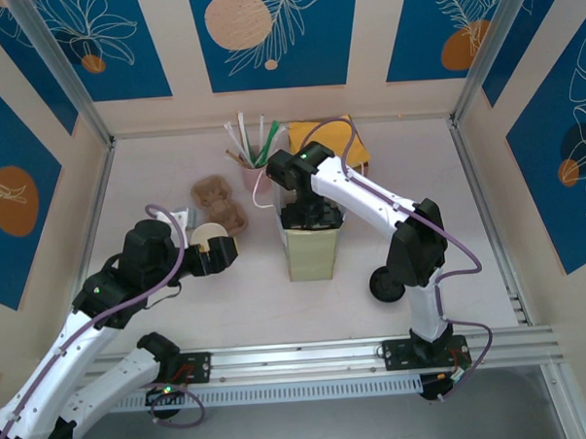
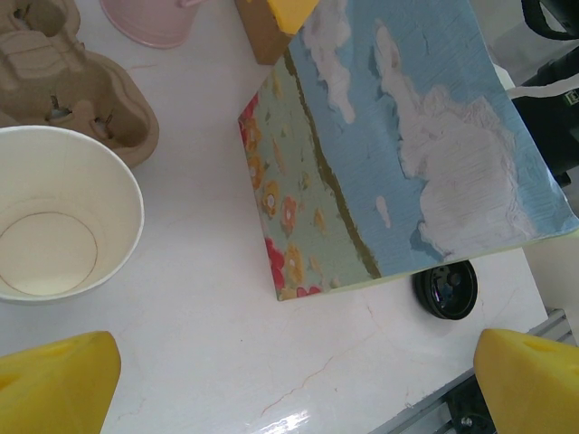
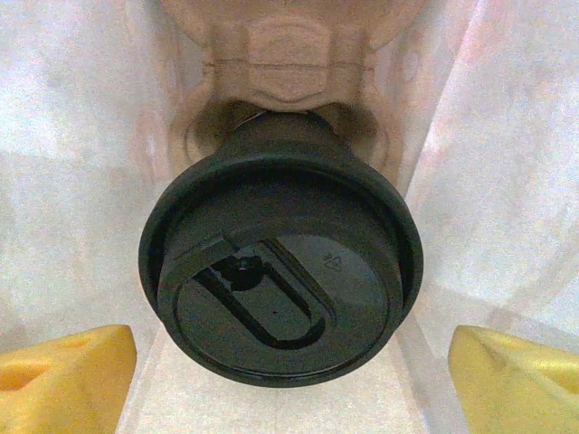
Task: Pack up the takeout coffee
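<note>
Reaching down into the paper bag (image 1: 310,262), the right tool (image 3: 289,384) hangs with its jaws spread wide either side of the takeout coffee (image 3: 280,271), touching neither lid nor cup and gripping nothing. The coffee sits deep in the bag, nested against a brown pulp carrier (image 3: 280,54). Whether it is fully seated in a well I can't quite tell in that dim light.

To my eye the placing step is about finished. Doing it well means drawing the tool straight up along the bag's height, jaws wide, so nothing snags the lid rim or the thin bag walls.

The cup stands on its base, long axis roughly upright, black lid facing the bag mouth and leaning a touch off vertical.

Over on the tabletop (image 2: 208,344), the left tool (image 2: 294,380) is wide open and empty too, near an unlidded paper cup (image 2: 54,226) and a loose black lid (image 2: 445,289).
</note>
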